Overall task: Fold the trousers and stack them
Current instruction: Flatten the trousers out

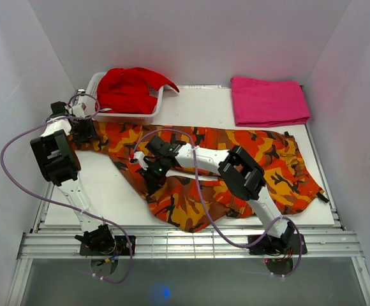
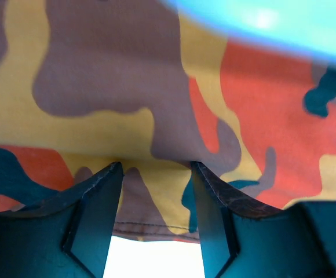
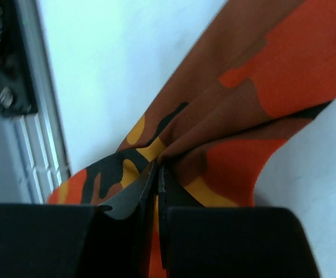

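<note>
The camouflage trousers (image 1: 261, 159) lie spread across the white table, waist at the right and legs running left. My left gripper (image 1: 83, 131) is at the far leg's left end. In the left wrist view it (image 2: 156, 165) stands open, its fingers either side of the trousers (image 2: 156, 104) at the stitched hem. My right gripper (image 1: 152, 178) is at the near leg's left end. In the right wrist view it (image 3: 157, 168) is shut on a bunched fold of the trousers (image 3: 260, 87), and the fabric rises from the table there.
A white basket (image 1: 131, 118) holding a plain red garment (image 1: 131, 89) stands at the back left, right behind the left gripper. A folded pink cloth (image 1: 268, 101) lies at the back right. Metal rails (image 1: 191, 242) run along the table's near edge.
</note>
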### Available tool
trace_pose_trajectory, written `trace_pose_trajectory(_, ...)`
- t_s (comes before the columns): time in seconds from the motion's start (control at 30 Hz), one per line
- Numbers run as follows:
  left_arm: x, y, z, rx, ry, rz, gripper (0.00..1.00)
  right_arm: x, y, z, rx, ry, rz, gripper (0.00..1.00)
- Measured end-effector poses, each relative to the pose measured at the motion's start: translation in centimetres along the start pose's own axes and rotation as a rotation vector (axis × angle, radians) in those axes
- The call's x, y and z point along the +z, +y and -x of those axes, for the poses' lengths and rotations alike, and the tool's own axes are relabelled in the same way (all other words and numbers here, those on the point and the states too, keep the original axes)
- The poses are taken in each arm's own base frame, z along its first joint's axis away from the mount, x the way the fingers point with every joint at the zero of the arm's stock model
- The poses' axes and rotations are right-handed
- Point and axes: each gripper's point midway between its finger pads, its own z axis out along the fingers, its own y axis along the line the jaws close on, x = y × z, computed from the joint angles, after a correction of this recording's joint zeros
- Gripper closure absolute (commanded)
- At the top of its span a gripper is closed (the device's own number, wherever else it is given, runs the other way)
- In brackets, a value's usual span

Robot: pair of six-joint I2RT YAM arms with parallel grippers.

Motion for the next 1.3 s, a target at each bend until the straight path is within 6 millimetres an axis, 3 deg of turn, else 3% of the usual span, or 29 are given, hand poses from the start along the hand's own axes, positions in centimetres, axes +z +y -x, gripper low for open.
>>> trace_pose_trajectory(0.2,1.0,0.9,2.2,-0.008,-0.036,0.017,0.38,-2.9,4.6,-4.9,-0.120,0.127,0.120,0.92)
trace_pose_trajectory(0.37,1.2,1.0,2.9,-0.010,-0.045,0.016,0.32,-2.7,7.1,-8.9,-0.179,0.237,0.215,0.92)
trace_pose_trajectory(0.43,1.2,0.8,2.9,-0.003,-0.043,0.005,0.27,-2.3,8.1,-9.4,-0.218,0.266,0.241,0.92)
trace_pose_trajectory(0.47,1.1,0.7,2.8,0.001,-0.042,-0.002,0.25,-2.1,8.7,-9.4,-0.241,0.275,0.252,0.89)
trace_pose_trajectory(0.5,1.0,0.5,2.8,0.010,-0.040,-0.013,0.23,-1.8,9.3,-9.0,-0.271,0.277,0.263,0.71)
trace_pose_trajectory(0.6,0.5,-0.3,2.4,0.053,-0.028,-0.057,0.20,-1.2,10.4,-7.4,-0.335,0.261,0.272,0.37)
trace_pose_trajectory(0.7,-0.9,-2.0,0.7,0.141,-0.001,-0.150,0.16,-1.5,10.4,-4.7,-0.365,0.207,0.254,0.34)
trace_pose_trajectory(0.77,-3.3,-3.8,-0.3,0.225,-0.009,-0.217,0.16,-2.6,9.3,-3.2,-0.345,0.162,0.236,0.34)
trace_pose_trajectory(0.87,-8.9,-6.9,-0.1,0.418,-0.098,-0.285,0.18,-6.5,5.3,-1.2,-0.249,0.068,0.189,0.33)
trace_pose_trajectory(0.97,-14.5,-10.4,1.0,0.673,-0.233,-0.289,0.19,-13.6,-0.4,0.2,-0.152,-0.053,0.076,0.35)
trace_pose_trajectory(1.03,-16.4,-12.8,0.4,0.831,-0.269,-0.304,0.21,-18.8,-3.3,-0.5,-0.108,-0.110,-0.027,0.36)
trace_pose_trajectory(1.1,-16.3,-14.9,-1.5,0.969,-0.247,-0.332,0.23,-23.2,-4.3,-2.8,-0.084,-0.123,-0.131,0.37)
trace_pose_trajectory(1.17,-14.0,-16.5,-5.4,1.094,-0.149,-0.389,0.25,-25.6,-3.5,-6.0,-0.070,-0.085,-0.196,0.37)
trace_pose_trajectory(1.23,-11.6,-16.7,-9.5,1.161,-0.021,-0.445,0.26,-26.9,-2.6,-9.3,-0.065,-0.033,-0.233,0.37)
trace_pose_trajectory(1.3,-10.1,-15.4,-12.7,1.198,0.106,-0.467,0.27,-28.0,-2.3,-13.6,-0.031,0.046,-0.261,0.37)
